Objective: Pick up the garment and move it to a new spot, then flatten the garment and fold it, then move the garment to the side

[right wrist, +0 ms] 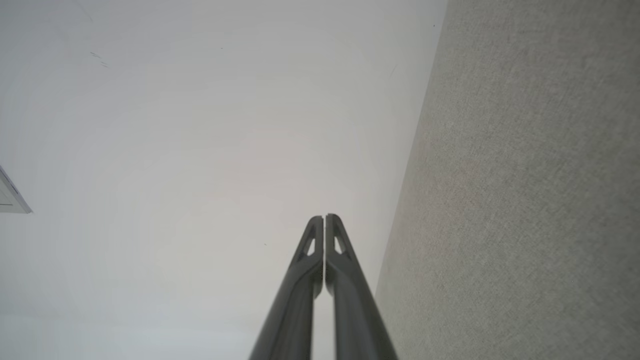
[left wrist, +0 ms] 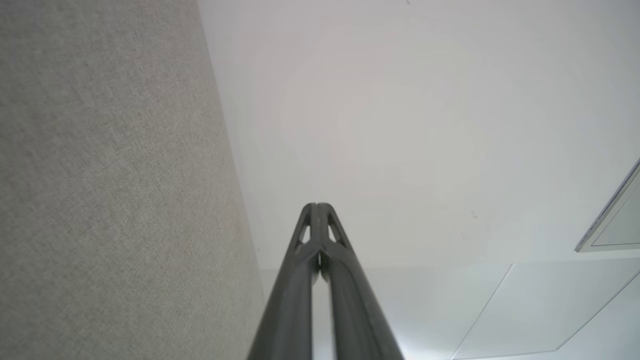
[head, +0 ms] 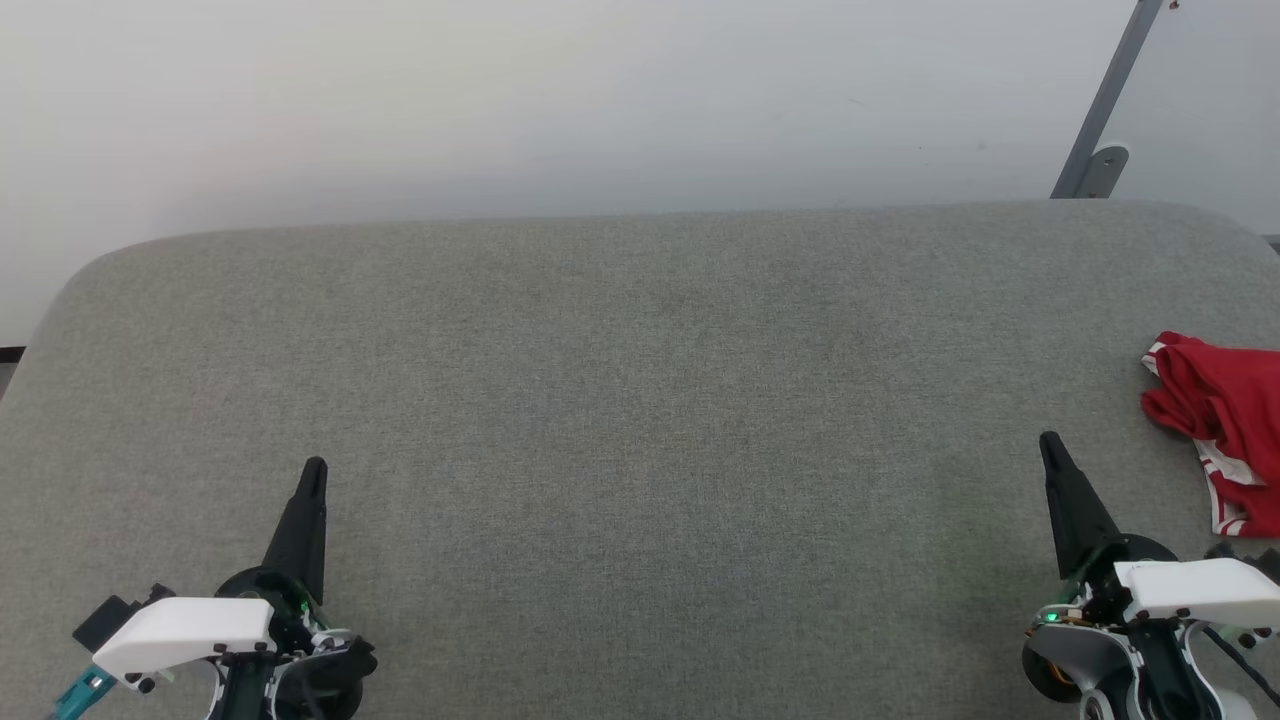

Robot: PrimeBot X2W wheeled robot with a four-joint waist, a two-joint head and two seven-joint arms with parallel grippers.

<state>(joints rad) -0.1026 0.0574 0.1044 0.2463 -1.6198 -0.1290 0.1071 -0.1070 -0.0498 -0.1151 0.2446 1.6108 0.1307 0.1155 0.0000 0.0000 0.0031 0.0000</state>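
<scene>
Though garment lies near, right gripper closed, empty

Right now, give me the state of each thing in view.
Garment: crumpled in a heap at the right edge of the gray pad, not held.
Left gripper: shut, empty.
Right gripper: shut, empty, apart from the garment.
</scene>
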